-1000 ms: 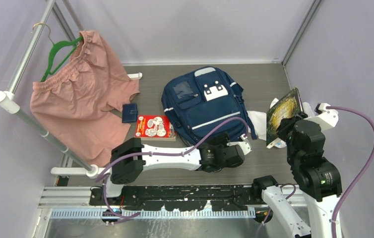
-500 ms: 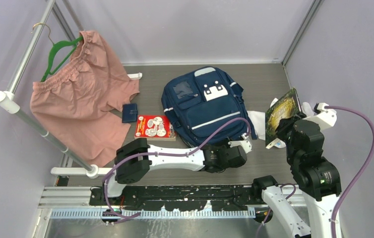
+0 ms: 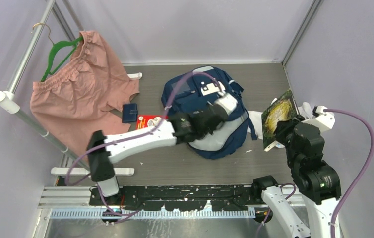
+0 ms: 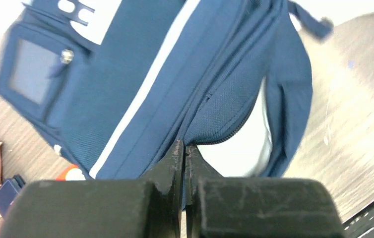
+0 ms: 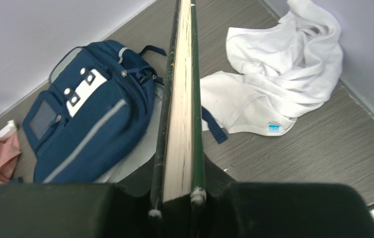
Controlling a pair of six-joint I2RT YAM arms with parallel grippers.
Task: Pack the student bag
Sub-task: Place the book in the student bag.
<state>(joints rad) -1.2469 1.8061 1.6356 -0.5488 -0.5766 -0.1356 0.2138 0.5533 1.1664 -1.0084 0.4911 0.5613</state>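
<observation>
Top view: shows the student bag [image 3: 185, 99] flat at the middle of the table [image 3: 274, 79], with the left gripper [image 3: 228, 101] raised over its front panel rather than low at its near end as a second earlier, and pinched fully closed on the edge of the flap [image 3: 210, 119]. Reveals pale grey lining [image 3: 210, 142] at the near end, unseen in the earlier pictures: main compartment now pulled open. Places the right gripper [image 3: 280, 130] well to the right, clamped on an upright green book [image 3: 278, 115] just beside the white cloth [image 3: 255, 121]. Left wrist view: shows the jaws pressed together on the zip edge of the navy flap, lifted clear of the lining beneath. Right wrist view: shows the book edge-on between narrowly set jaws, with the bag's open mouth ahead and to the left and the cloth to the right. Suggests, as a judgement, an opening made ready for the book; calls next for carrying the book across into the gap with the flap kept lifted; risks thin fabric slipping free and the mouth falling shut.
</observation>
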